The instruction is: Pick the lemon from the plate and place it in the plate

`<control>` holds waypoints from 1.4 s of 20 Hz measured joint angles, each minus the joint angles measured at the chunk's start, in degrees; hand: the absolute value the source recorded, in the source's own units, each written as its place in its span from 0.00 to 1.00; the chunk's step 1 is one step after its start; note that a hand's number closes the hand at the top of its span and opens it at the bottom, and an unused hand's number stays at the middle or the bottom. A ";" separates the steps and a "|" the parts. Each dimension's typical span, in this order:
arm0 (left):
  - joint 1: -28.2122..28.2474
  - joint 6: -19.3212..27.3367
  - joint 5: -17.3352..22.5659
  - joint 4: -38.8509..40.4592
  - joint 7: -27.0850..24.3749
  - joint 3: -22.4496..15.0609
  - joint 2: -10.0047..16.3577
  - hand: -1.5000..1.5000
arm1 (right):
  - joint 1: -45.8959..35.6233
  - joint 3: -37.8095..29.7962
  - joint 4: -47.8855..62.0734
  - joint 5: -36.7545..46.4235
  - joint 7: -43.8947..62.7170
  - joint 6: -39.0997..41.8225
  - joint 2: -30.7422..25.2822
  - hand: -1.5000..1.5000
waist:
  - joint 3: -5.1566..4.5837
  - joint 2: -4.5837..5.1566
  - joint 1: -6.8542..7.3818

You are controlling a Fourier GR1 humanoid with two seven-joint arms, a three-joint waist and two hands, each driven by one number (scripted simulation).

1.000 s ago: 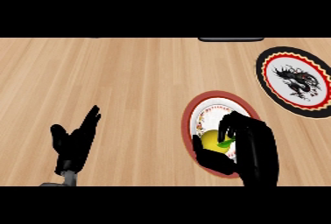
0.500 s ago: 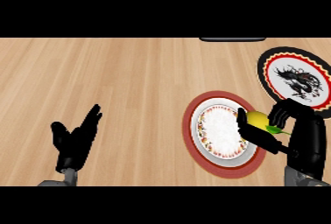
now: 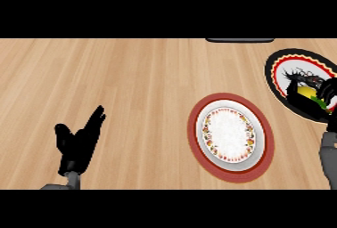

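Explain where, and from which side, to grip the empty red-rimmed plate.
Probably take the red-rimmed plate by its left rim, coming from the left: it lies flat and shallow, so only the rim offers a hold, and the open left hand is on that side; the right hand holds the lemon.

Before me the counter is pale wooden planks; a flat dark grey thing lies far back, right of middle.

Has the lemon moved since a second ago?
Yes. The lemon, held in the right hand, has gone right and up the view, off the red-rimmed plate, and is now over the black-rimmed plate.
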 measured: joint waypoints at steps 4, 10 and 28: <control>-0.68 -0.85 -0.04 0.67 -0.26 0.04 -0.11 0.50 | -6.69 -6.20 14.48 -5.29 -9.34 -0.33 -3.31 1.00 | 0.06 0.24 0.58; -0.88 -1.29 -0.35 0.74 -0.71 0.10 -0.58 0.50 | -16.97 -12.98 35.31 -10.42 -22.60 1.34 -8.57 1.00 | 0.12 0.41 1.32; -3.06 -2.07 -1.01 1.08 -0.01 -0.50 -1.62 0.50 | -27.75 -15.73 66.51 -9.85 -32.09 15.87 -16.72 0.00 | 0.40 1.66 3.60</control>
